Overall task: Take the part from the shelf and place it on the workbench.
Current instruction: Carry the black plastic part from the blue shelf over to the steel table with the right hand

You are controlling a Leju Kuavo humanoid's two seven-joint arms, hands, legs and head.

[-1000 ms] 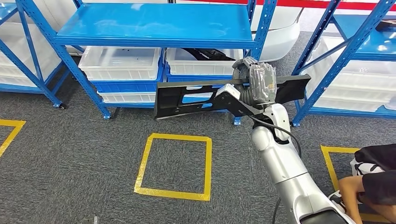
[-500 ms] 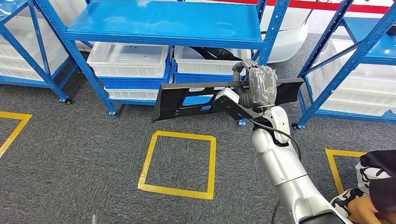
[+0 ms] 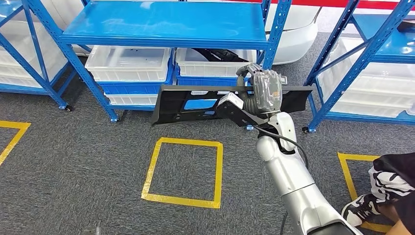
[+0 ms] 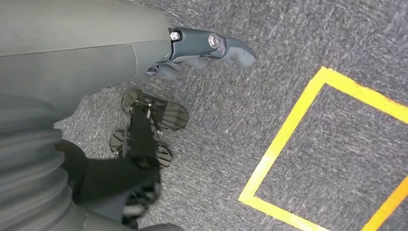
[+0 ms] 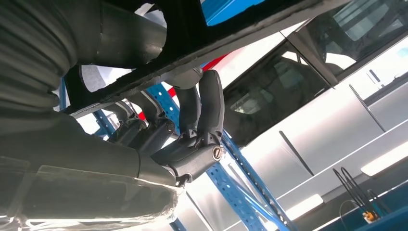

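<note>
The part (image 3: 195,105) is a long flat black panel with cut-outs, held level in the air in front of the blue shelf (image 3: 166,24). My right hand (image 3: 262,90), wrapped in clear plastic, grips it right of its middle, with most of its length sticking out to the left. In the right wrist view the dark fingers (image 5: 204,106) curl over the panel's edge (image 5: 231,33). My left hand (image 4: 202,48) hangs above the grey carpet with nothing in it.
White bins (image 3: 127,63) sit on the shelf's lower level, one holding another black part (image 3: 220,55). A second blue shelf (image 3: 362,58) stands at the right. A yellow tape square (image 3: 181,171) marks the carpet. A person's leg (image 3: 391,186) is at the lower right.
The whole picture has swayed as my body moves. The panel stays in my right hand's grip. The person at the lower right has shifted a leg.
</note>
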